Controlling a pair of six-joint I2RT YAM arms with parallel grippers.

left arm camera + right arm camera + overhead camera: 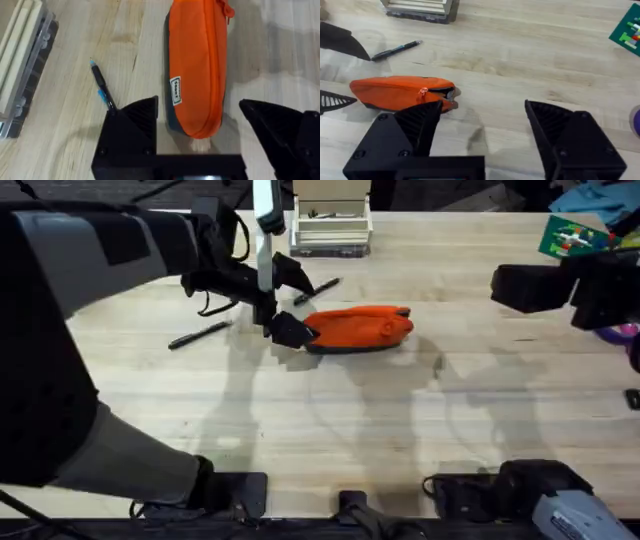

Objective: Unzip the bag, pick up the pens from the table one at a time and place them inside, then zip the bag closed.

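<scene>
The left arm blocks a big chunk of the overhead view, dark and blurry across the left side, and it covers the left end of the bag (360,327). The left gripper (283,320) sits right at that end. In the left wrist view its 2 black fingers (131,131) are spread wide with the rounded end of the orange pouch between them, not clamped on it as far as I can see.

The bag lies lengthwise near the middle of the table (330,430), orange top with the dark base just peeking out underneath. From the right wrist view the zipper pull (423,91) is near the bag's right end, and there's a small dark gap beside it, but it's hard to tell whether that's the zipper slightly undone.

1 pen (199,334) lies on the wood left of the bag, well apart from it. The other pen (318,289) is just behind the bag, partly hidden by the left gripper; the left wrist view shows it has a bluish tip.

The right gripper (482,137) hangs open over bare table to the right of the bag, touching nothing.

Around the edges: a pale tray-like rack (331,227) at the far side, and a green card (575,238) at the far right corner, cut off by the frame.
</scene>
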